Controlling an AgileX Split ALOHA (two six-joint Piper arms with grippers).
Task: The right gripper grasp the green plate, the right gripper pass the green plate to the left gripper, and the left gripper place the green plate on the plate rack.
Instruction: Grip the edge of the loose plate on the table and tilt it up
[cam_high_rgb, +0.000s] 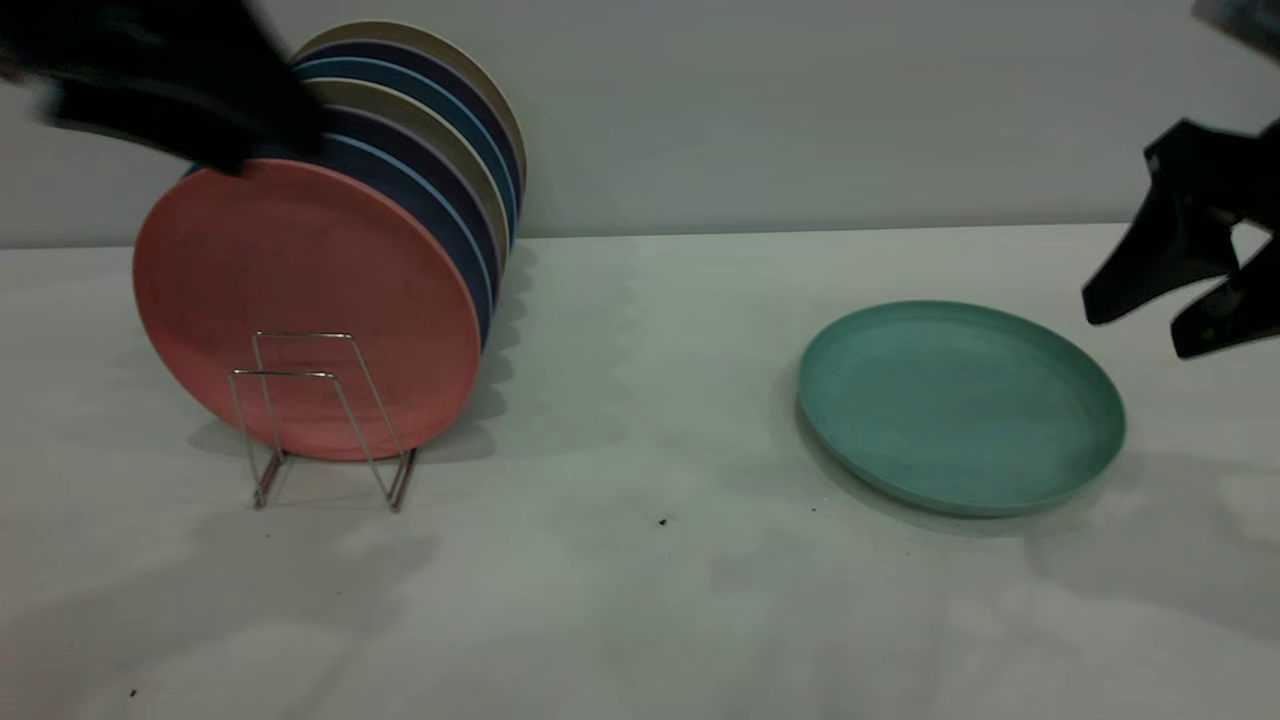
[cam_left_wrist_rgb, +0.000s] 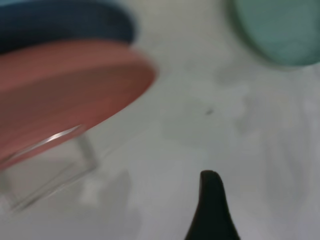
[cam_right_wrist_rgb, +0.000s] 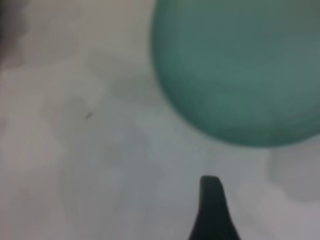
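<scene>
Hovering beside green plate (cam_high_rgb: 960, 405) rim

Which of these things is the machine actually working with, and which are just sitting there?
Part of the job:
- green plate, flat on the table
- plate rack
- right gripper, open, beside the green plate
- left gripper, above the racked plates

Just there:
- pink plate, front of rack
- blue and beige plates behind it

The pale tabletop (cam_high_rgb: 640, 600) carries the green plate (cam_high_rgb: 960, 405) lying flat at the right, and the wire plate rack (cam_high_rgb: 325, 420) at the left, well apart. Small dark specks (cam_high_rgb: 662, 521) lie between them.
</scene>
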